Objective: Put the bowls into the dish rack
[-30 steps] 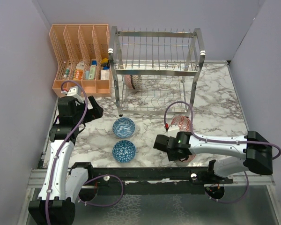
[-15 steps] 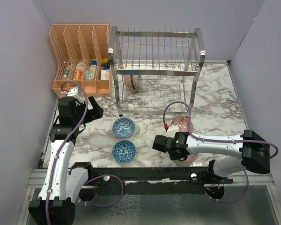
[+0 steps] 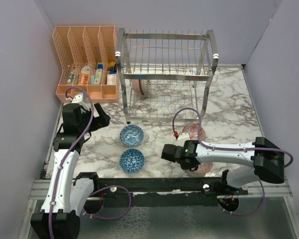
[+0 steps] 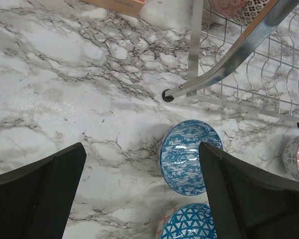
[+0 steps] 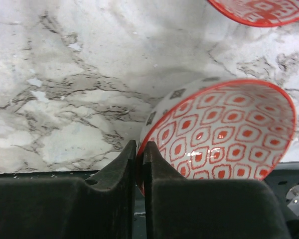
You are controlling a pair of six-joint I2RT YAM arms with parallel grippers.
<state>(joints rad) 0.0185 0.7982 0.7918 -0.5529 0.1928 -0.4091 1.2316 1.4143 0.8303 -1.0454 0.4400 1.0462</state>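
Right pincer (image 5: 139, 149): clenched on the rim of the red bowl (image 5: 224, 134), the rim nipped between its two fingers; a second ago these jaws stood apart, so you have only just taken hold
Held bowl: straight ahead of the right pincer at the near edge of the counter (image 3: 229, 99); you cannot tell from here whether it has left the surface yet
Second red bowl (image 3: 193, 132): just beyond the held one, farther from the pincer and apart from it
Left pincer (image 4: 142, 164): released, jaws wide, holding nothing, and it has not moved
Blue bowls: one (image 4: 189, 157) below and ahead of the left pincer, the other (image 4: 187, 224) nearer to it, both well off to the right pincer's left
Dish rack (image 3: 164, 77): beyond both pincers, with one bowl (image 3: 142, 87) already standing in its lower tier
What this means for you: the grasp looks done, and the lift and carry to the rack come next; four bowls are not yet loaded
Watch: a pinch on a thin rim may let the bowl swing as you raise it
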